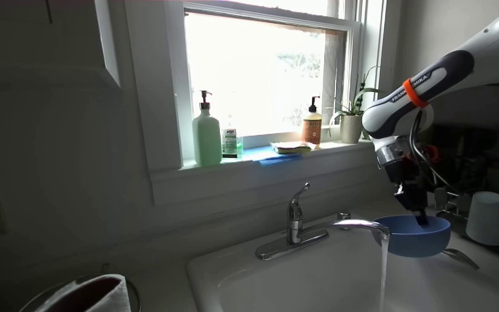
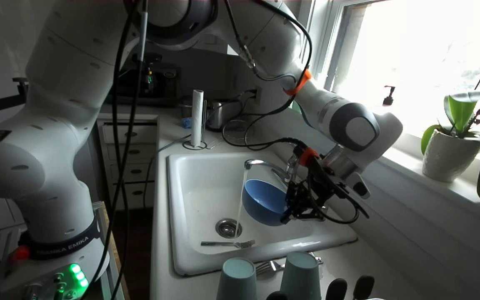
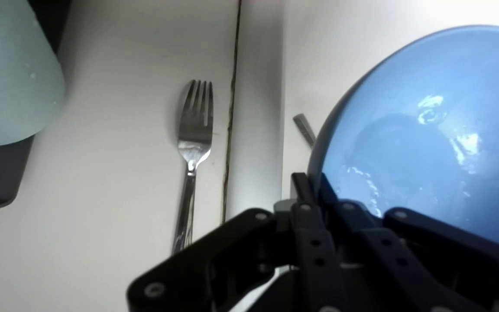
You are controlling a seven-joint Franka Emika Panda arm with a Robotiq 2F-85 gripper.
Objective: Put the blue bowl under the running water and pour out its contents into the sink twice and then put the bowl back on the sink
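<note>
The blue bowl [image 1: 418,245] hangs above the sink [image 1: 202,277], roughly upright; it also shows in an exterior view [image 2: 263,204] and the wrist view [image 3: 405,147]. My gripper [image 3: 314,184] is shut on the bowl's rim, one finger inside and one outside. The gripper also shows in both exterior views [image 1: 422,219] [image 2: 286,216]. The running water [image 2: 241,204] falls from the chrome faucet [image 2: 261,162] beside the bowl, down to the sink bottom near the drain. Bright glints show inside the bowl; I cannot tell how much water it holds.
A fork [image 2: 227,243] lies in the sink near the drain [image 2: 228,228]. Another fork [image 3: 195,134] lies on the counter beside the sink rim. Pale cups [image 2: 238,279] [image 2: 301,275] stand upside down by the sink. Bottles [image 1: 207,136] and a potted plant [image 2: 452,154] stand on the windowsill.
</note>
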